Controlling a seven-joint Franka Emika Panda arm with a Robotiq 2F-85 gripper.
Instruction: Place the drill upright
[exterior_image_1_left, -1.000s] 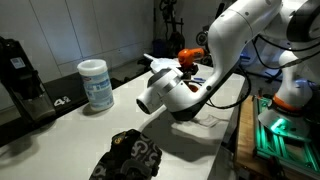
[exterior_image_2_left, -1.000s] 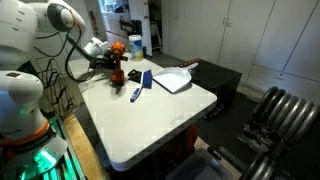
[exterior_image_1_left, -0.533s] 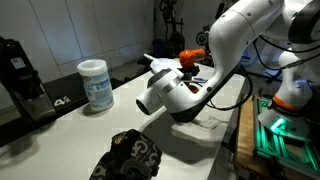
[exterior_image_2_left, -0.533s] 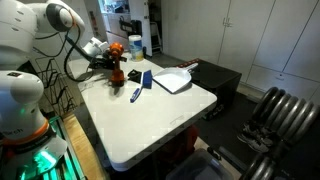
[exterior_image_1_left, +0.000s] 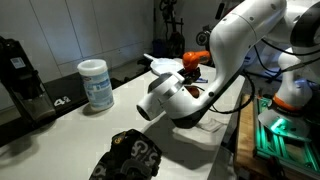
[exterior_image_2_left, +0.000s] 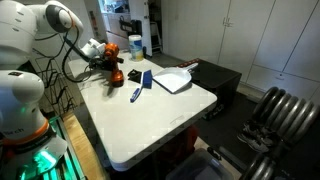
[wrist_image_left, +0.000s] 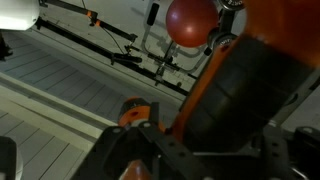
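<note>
The orange and black drill (exterior_image_2_left: 114, 70) is at the table's corner beside the arm, and its orange top (exterior_image_1_left: 195, 58) shows behind the white wrist. Whether it stands straight is hard to tell at this size. In the wrist view the drill's black and orange body (wrist_image_left: 240, 90) fills the right part of the frame and lies between the fingers of my gripper (wrist_image_left: 195, 152). The fingers (wrist_image_left: 122, 150) are spread to either side of it, so the gripper is open. In the exterior views the arm hides most of the gripper.
A white canister (exterior_image_1_left: 96, 84) and a dark bag (exterior_image_1_left: 128, 158) sit on the table, and a black machine stands beside it. A white tray (exterior_image_2_left: 172, 80) and a blue-handled tool (exterior_image_2_left: 135, 94) lie near the drill, close to the table edge (exterior_image_2_left: 150, 150).
My gripper has gone from shut on the drill to open. The wrist has shifted slightly, and the drill's orange top sits a little differently in both exterior views.
</note>
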